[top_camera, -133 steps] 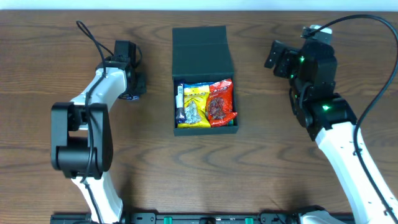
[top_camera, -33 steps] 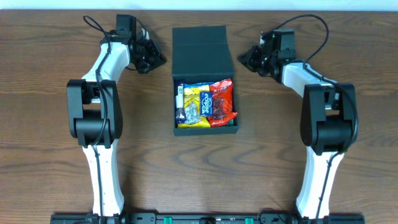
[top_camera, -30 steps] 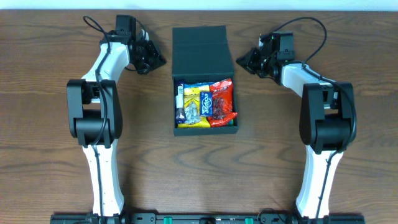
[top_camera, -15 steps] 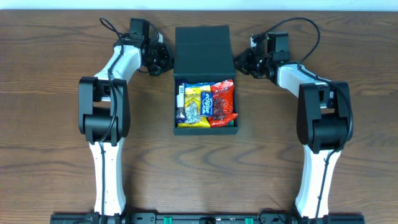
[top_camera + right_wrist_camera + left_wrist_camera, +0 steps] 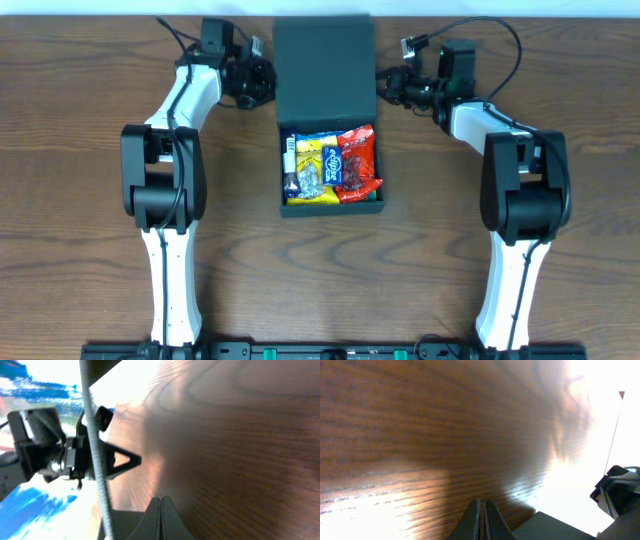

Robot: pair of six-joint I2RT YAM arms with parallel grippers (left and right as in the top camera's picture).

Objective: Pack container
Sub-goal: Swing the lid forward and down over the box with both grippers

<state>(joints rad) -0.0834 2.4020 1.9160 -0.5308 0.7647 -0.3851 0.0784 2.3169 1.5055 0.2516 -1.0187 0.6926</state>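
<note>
Wooden table [image 5: 80, 290]: dark brown grain, filling the overhead view.

Left arm [image 5: 165, 190] and right arm [image 5: 520, 190]: white and black, each reaching from the near edge toward the far side, one on either side of the box. Black cable [image 5: 500, 35] loops above the right arm.

Container [image 5: 330, 211]: dark green, square, at mid-table between the arms. Open.

Lid [image 5: 323, 65]: hinged flap, plain dark green, extending from the box toward the far edge.

Contents, filling the box:
- yellow packet [image 5: 312, 158] with a silvery middle, centre-left;
- red packet [image 5: 358, 165], on the right side;
- blue packet [image 5: 333, 168], small, between yellow and red;
- narrow white stick-shaped item [image 5: 290, 158], along the left wall.

Left gripper [image 5: 262, 82]: at the lid's left edge. Fingers [image 5: 473, 520] pressed together, nothing seen between them, low over the wood; a lid corner shows just beside them.

Right gripper [image 5: 388, 86]: at the lid's right edge. Fingers [image 5: 154, 517] likewise clenched tip to tip, with the lid seen edge-on alongside.
</note>
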